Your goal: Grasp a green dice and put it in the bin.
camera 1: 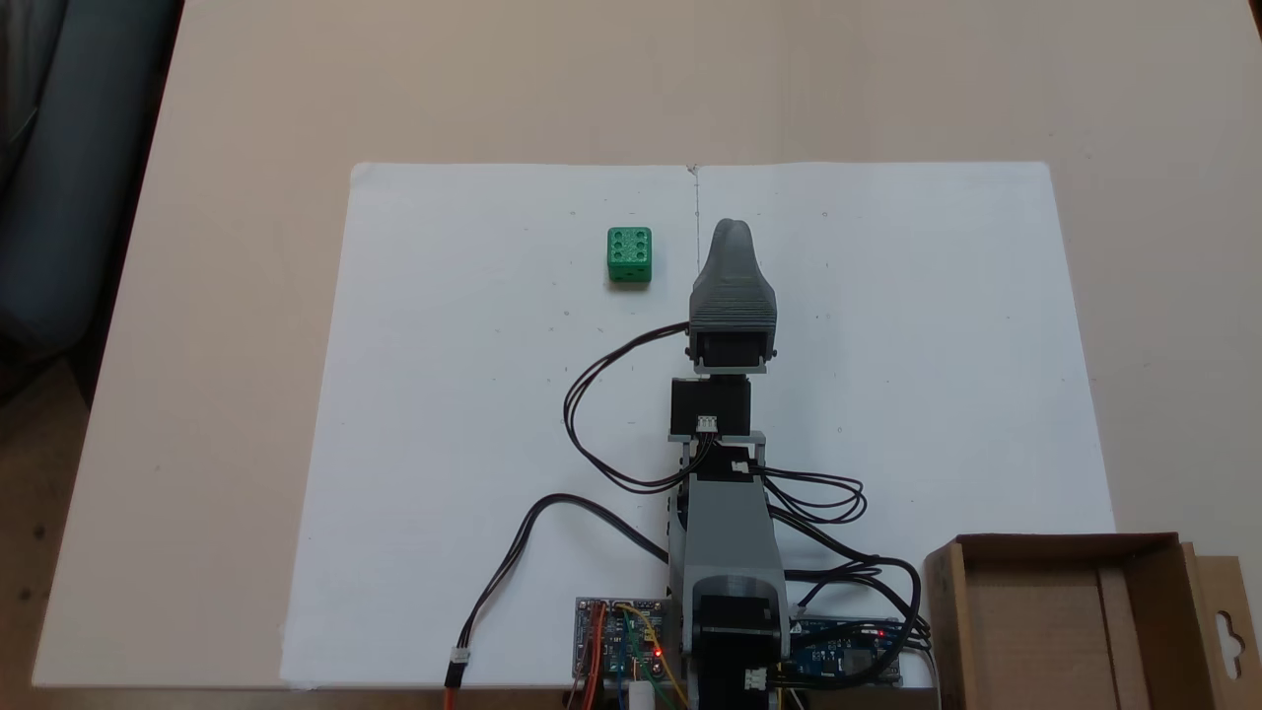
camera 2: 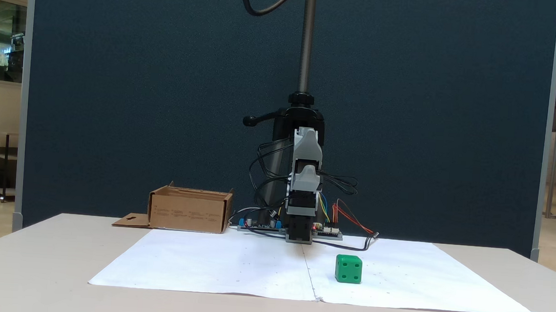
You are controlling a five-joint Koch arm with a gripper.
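Note:
The green dice (camera 1: 629,254) (camera 2: 348,269) sits alone on the white paper, six pips facing up in a fixed view from above. My gripper (camera 1: 732,237) (camera 2: 306,176) hovers over the paper's middle seam, just right of the dice in that view and clear of it. Two grey tapered jaws show, parted, so it is partly open. Nothing is seen in it. The bin (camera 1: 948,611) (camera 2: 188,213), a brown cardboard box with a hang-hole flap, stands beside the arm's base, and what shows of its floor is bare.
White paper sheets (camera 1: 473,444) cover the beige table. Circuit boards (camera 1: 621,646) and looping black cables (camera 1: 592,414) lie around the arm's base. A camera pole (camera 2: 307,40) rises behind the arm, in front of a dark blue partition (camera 2: 116,91).

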